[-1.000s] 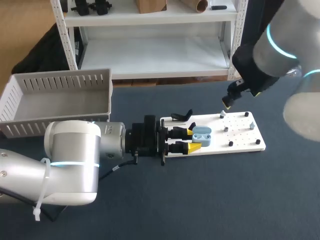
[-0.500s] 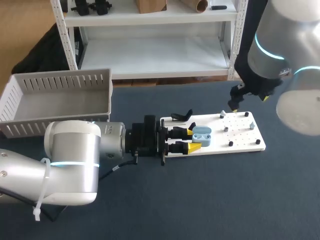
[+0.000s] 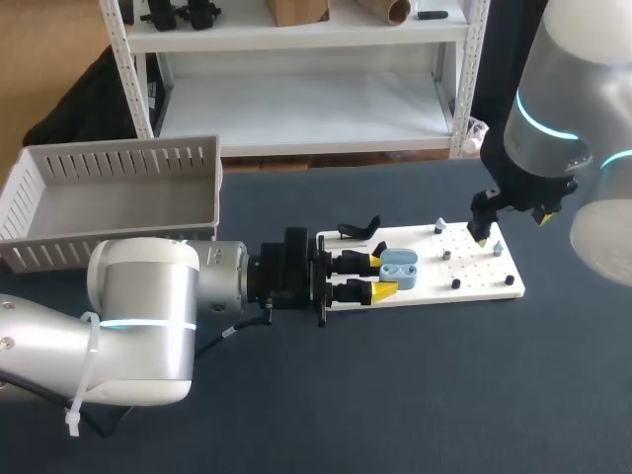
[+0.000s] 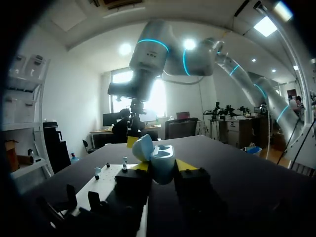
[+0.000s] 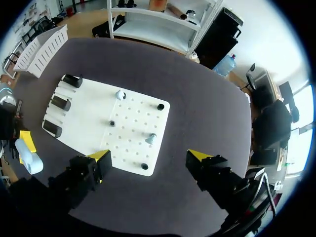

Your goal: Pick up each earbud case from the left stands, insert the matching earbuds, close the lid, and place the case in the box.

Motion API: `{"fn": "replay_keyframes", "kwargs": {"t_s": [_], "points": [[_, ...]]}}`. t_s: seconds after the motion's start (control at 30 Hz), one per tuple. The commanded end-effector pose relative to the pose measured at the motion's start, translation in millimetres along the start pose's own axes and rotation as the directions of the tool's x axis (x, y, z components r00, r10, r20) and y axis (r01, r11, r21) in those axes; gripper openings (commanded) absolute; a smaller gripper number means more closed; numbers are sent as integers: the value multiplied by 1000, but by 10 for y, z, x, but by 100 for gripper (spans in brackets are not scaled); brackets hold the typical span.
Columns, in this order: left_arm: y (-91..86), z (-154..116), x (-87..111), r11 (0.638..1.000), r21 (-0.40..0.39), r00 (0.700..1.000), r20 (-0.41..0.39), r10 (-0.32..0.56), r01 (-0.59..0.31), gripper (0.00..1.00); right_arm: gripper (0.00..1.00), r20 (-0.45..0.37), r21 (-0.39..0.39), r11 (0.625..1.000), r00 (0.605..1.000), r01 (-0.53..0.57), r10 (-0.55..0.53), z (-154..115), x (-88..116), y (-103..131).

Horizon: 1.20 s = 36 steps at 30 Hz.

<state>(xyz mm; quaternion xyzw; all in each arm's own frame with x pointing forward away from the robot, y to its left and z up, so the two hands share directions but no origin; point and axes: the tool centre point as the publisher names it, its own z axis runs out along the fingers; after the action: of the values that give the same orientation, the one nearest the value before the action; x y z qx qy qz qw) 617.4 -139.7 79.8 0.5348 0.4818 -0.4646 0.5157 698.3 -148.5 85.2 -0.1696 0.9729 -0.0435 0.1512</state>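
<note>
Since a second ago the right arm has lowered its end effector and shifted it a little at the white board's far right end, where it now hangs over the pegs. The left arm has not shifted.

The left end effector lies low along the bench, reaching onto the left end of the board. It is clamped on the light blue earbud case, one yellow tip on each side. In the left wrist view the case sits between the tips of that end effector, its lid up and two sockets showing.

From the right wrist view the right end effector has its fingers wide apart above the board's near edge. Two small pale earbuds stand on pegs below it, one toward the board's far edge and one closer to the fingers, with black pegs around them. Three black stands line the board's left end.

The grey box sits at the bench's far left, well apart from the case.
</note>
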Motion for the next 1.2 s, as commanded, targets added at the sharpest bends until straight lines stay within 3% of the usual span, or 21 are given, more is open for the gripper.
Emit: {"fn": "replay_keyframes", "kwargs": {"t_s": [0.03, 0.3, 0.37, 0.43, 0.47, 0.5, 0.53, 0.57, 0.63, 0.8, 0.83, 0.87, 0.9, 1.2], "points": [[-2, 11, 5, 1000, -4, 1000, 0, 1, -1, 0, 100, 0, 11, 1000, 1000, 0, 0, 80, 37, 11], [-2, 11, 5, 1000, -4, 1000, 0, 1, -1, 0, 100, -30, 39, 999, 999, 17, -16, 219, 41, 43], [-2, 11, 5, 1000, -4, 1000, 0, 1, -1, 0, 88, -31, 43, 999, 999, 19, -18, 247, 26, 49], [-2, 11, 5, 1000, -4, 1000, 0, 1, -1, 0, 89, -36, 47, 999, 999, 19, -18, 268, 15, 51], [-2, 11, 5, 1000, -4, 1000, 0, 1, -1, 0, 78, -38, 49, 999, 999, 20, -18, 270, 14, 52], [-2, 11, 5, 1000, -4, 1000, 0, 1, -1, 0, 58, -39, 50, 999, 999, 19, -17, 273, 12, 52], [-2, 11, 5, 1000, -4, 1000, 0, 1, -1, 0, 50, -41, 51, 999, 999, 16, -14, 279, 9, 52], [-2, 11, 5, 1000, -4, 1000, 0, 1, -1, 0, 54, -42, 51, 999, 999, 14, -12, 295, -1, 49], [-2, 11, 5, 1000, -4, 1000, 0, 1, -1, 0, 76, -47, 55, 998, 999, 6, -3, 320, -14, 41], [-2, 11, 5, 1000, -4, 1000, 0, 1, -1, 0, 71, -55, 62, 998, 998, -1, 5, 371, -19, 23], [-2, 11, 5, 1000, -4, 1000, 0, 1, -1, 0, 66, -56, 64, 998, 998, -2, 5, 386, -21, 18], [-2, 11, 5, 1000, -4, 1000, 0, 1, -1, 0, 51, -57, 66, 998, 998, -2, 6, 400, -22, 15], [-2, 11, 5, 1000, -4, 1000, 0, 1, -1, 0, 48, -60, 70, 998, 998, -2, 6, 415, -26, 14], [-2, 11, 5, 1000, -4, 1000, 0, 1, -1, 0, 48, -63, 100, 995, 998, 2, 4, 447, -44, 27]]}}
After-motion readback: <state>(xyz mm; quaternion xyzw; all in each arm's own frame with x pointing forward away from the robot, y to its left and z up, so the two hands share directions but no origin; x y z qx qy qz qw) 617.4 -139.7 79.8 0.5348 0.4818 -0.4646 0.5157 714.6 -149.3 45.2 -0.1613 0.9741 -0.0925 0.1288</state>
